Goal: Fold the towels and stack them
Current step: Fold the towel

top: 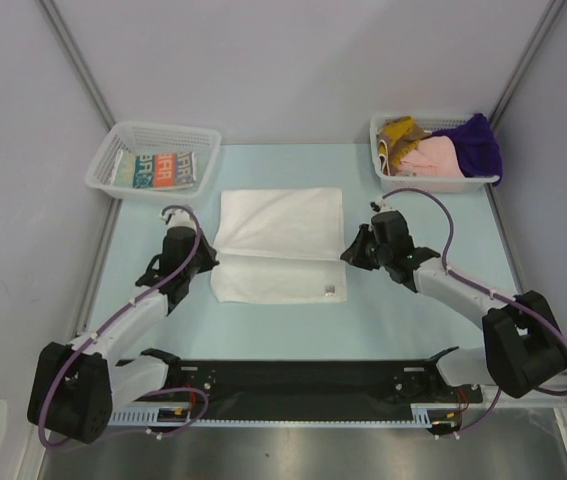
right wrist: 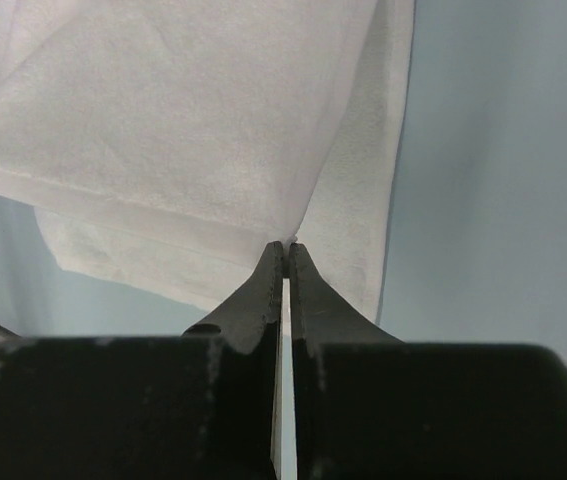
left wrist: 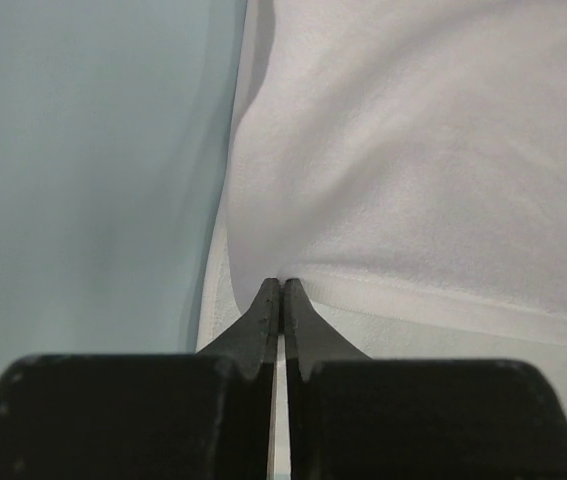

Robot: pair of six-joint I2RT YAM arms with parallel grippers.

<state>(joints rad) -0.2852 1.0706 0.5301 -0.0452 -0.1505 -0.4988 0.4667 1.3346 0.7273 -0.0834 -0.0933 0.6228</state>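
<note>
Left gripper (left wrist: 281, 285) closest to lens: dark fingers pressed together, only a hairline between them, tips nipping the left edge of the white towel (left wrist: 413, 150), where the upper layer puckers into them. Right gripper (right wrist: 285, 245) likewise drawn together, tips biting the same towel's upper layer at its right edge; the cloth creases toward the pinch. From above, the white towel (top: 281, 235) lies in the middle of the table (top: 413, 310), partly doubled: an upper layer covers the far portion and its near edge runs straight across between the two grippers, with a strip of lower layer showing nearer the arms. A small label (top: 330, 292) sits on that lower strip near its right near corner. Left gripper (top: 210, 262) sits at the towel's left edge, right gripper (top: 347, 254) at its right edge, roughly level with each other. Beyond the towel's far left corner, a left basket (top: 105, 165) of white mesh holds a printed towel (top: 163, 170) in orange, teal and white, lying flat. Beyond the far right corner, a right basket (top: 433, 185) holds a mustard towel (top: 399, 131), a pink towel (top: 433, 156) and a purple towel (top: 475, 143), bunched, the purple one spilling over the rim. A black rail (top: 293, 385) spans the table's near edge, on the arms' side of the towel.
</note>
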